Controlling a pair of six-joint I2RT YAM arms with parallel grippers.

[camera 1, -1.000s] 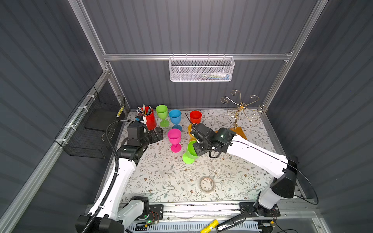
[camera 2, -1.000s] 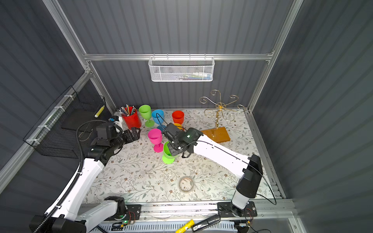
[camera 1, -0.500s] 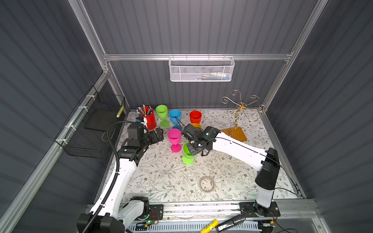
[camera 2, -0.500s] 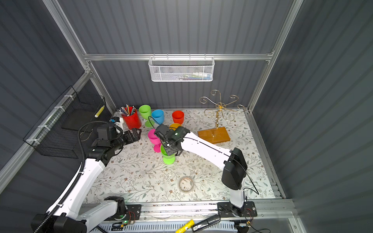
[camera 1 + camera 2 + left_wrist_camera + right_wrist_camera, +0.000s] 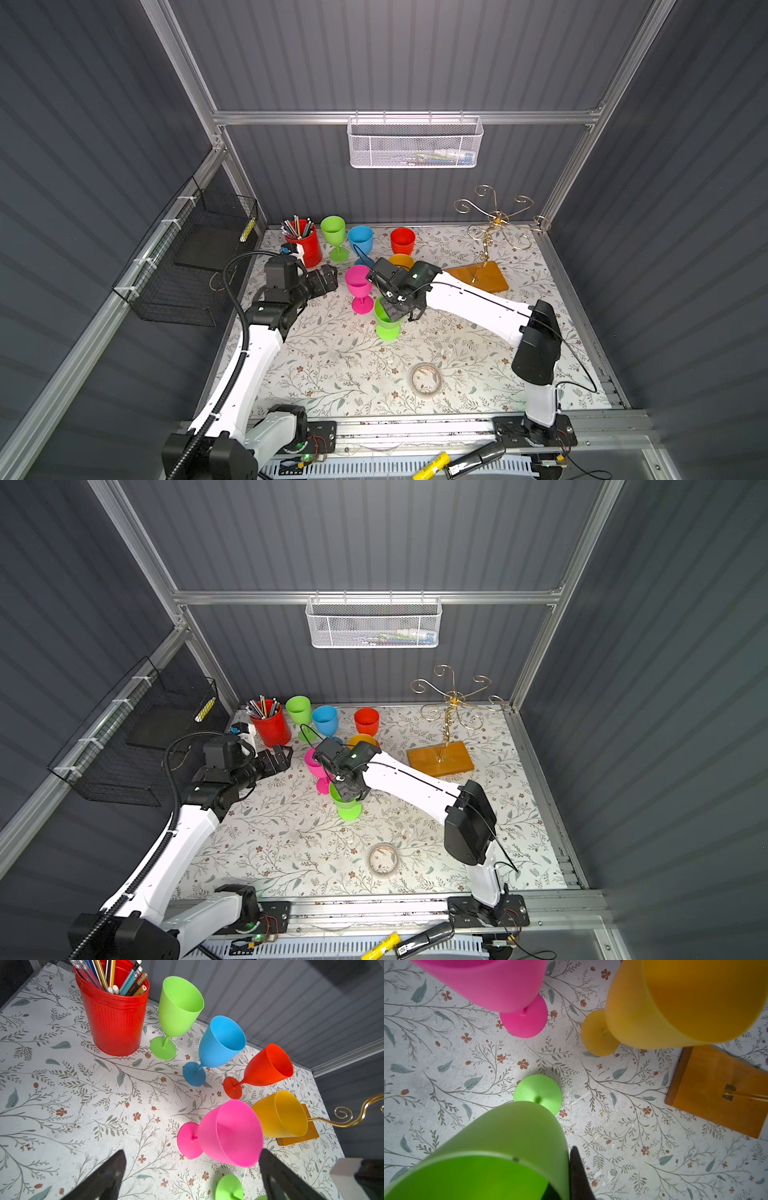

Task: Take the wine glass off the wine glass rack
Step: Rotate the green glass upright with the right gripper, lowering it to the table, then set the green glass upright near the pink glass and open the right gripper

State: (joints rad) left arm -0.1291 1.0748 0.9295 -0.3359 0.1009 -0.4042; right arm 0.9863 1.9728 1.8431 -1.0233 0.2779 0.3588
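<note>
Front green glass (image 5: 387,328) gripped just beside the pink glass (image 5: 358,283)
The right jaws are clenched on its rim; it stands upright mid-counter (image 5: 332,365), well apart from the rack (image 5: 486,280) at the back right. The left jaws gape wide, holding nothing, near the red pencil cup (image 5: 307,251).

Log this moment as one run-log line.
right claw: shut on front green wine glass rim | left claw: open, empty, near pink glass | wine glass rack: no glasses hanging
</note>
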